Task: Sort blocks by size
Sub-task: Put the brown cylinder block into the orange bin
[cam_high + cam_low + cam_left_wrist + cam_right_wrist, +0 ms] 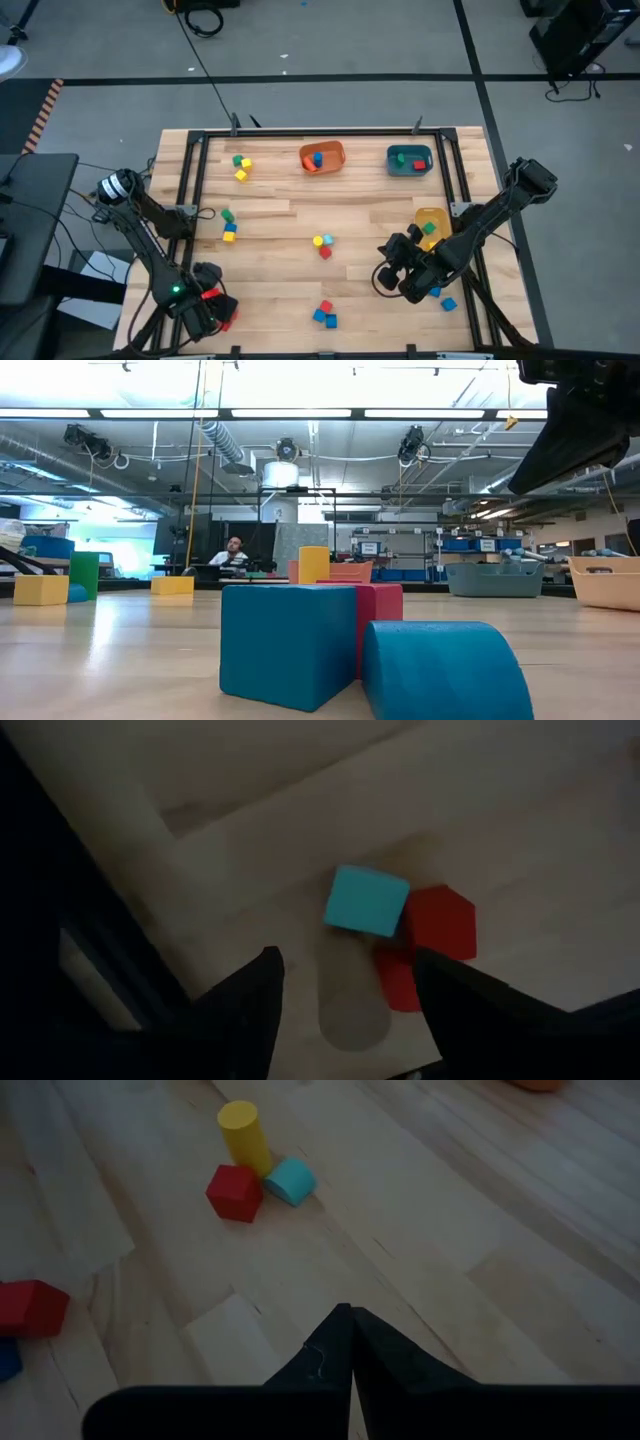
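**Desk:** Blocks lie scattered over the wooden tabletop (270, 215); where are the tools?

**Photographer:** At the near left corner, the left tool (345, 985) hovers with its fingers spread above a light blue cube (366, 900) that touches two red blocks (430, 945). The right tool (350, 1325), pinched shut and empty, waits over bare wood near the yellow bin (432, 221).

**Desk:** And the rest of the blocks?

**Photographer:** Small clusters: a yellow cylinder (240, 1132), red cube (235, 1191) and light blue piece (290, 1180) mid-table, blue and red ones at the near edge (323, 313), green and yellow ones farther left. A few already sit in the orange bin (322, 157) and the teal bin (410, 160).

**Desk:** What does this step call for?

**Photographer:** Probably a clean pick of one piece. The cube is packed against the red blocks, so the fingers should straddle its free faces and descend squarely, or they may nudge the neighbours.
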